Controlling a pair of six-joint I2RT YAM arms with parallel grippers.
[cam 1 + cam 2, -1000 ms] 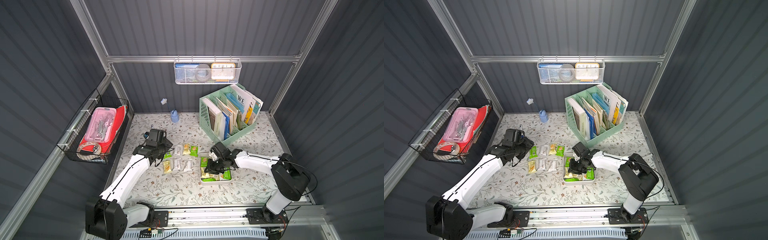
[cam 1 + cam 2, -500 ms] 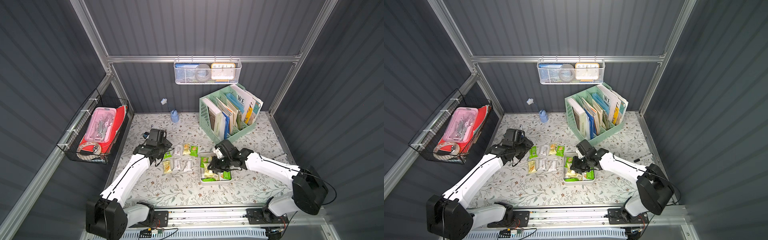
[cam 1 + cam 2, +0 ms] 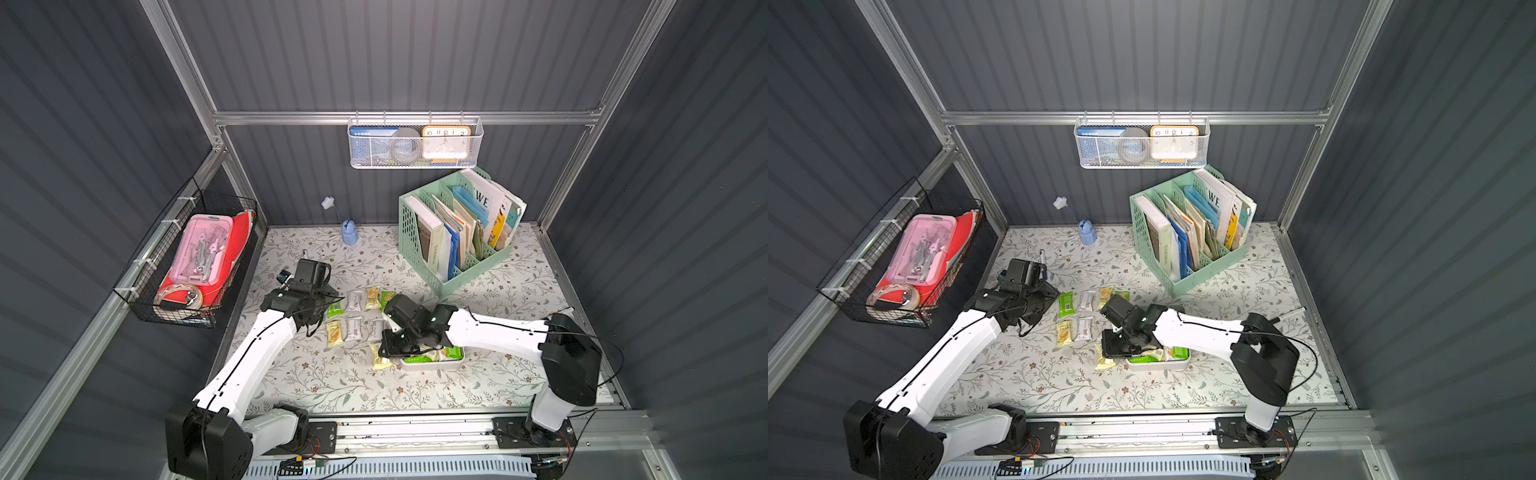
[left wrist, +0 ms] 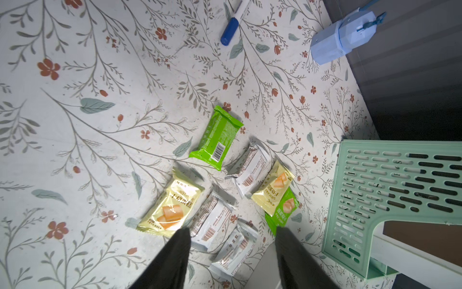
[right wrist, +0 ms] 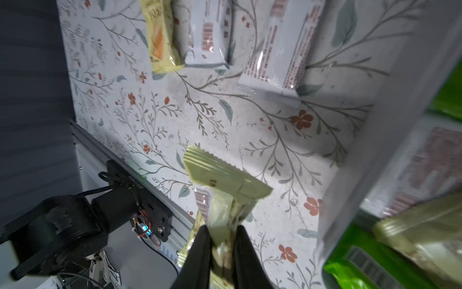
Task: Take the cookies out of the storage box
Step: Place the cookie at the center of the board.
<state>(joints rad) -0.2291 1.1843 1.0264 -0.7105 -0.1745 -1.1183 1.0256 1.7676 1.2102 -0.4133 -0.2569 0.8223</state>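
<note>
**Seven out, an eighth in my grip, more to fetch**

Seven small wrapped cookies (image 4: 216, 136) lie in two rows on the floral-printed surface (image 3: 316, 374), between its middle and its left edge. Their long axes run roughly front to back, side by side.

My right pincer (image 5: 221, 232) is clamped on an eighth, a pale yellow pillow-shaped foil packet (image 5: 225, 185). It is just outside the shallow white rounded-corner storage box (image 3: 432, 366), beside the wall that faces the surface's left edge. The box sits near the middle of the surface, toward the front edge.

I grip the packet by one end. Its long axis runs on in line with my fingers, and in both top views the crimped free end points toward the front edge. It is not yet laid down.

Inside the box I see green, pale yellow and white packets, partly hidden under my arm. I cannot count them, so I judge the job near its middle.

My left pincer (image 4: 232, 230) hangs above the rows, jaws apart and empty.
</note>
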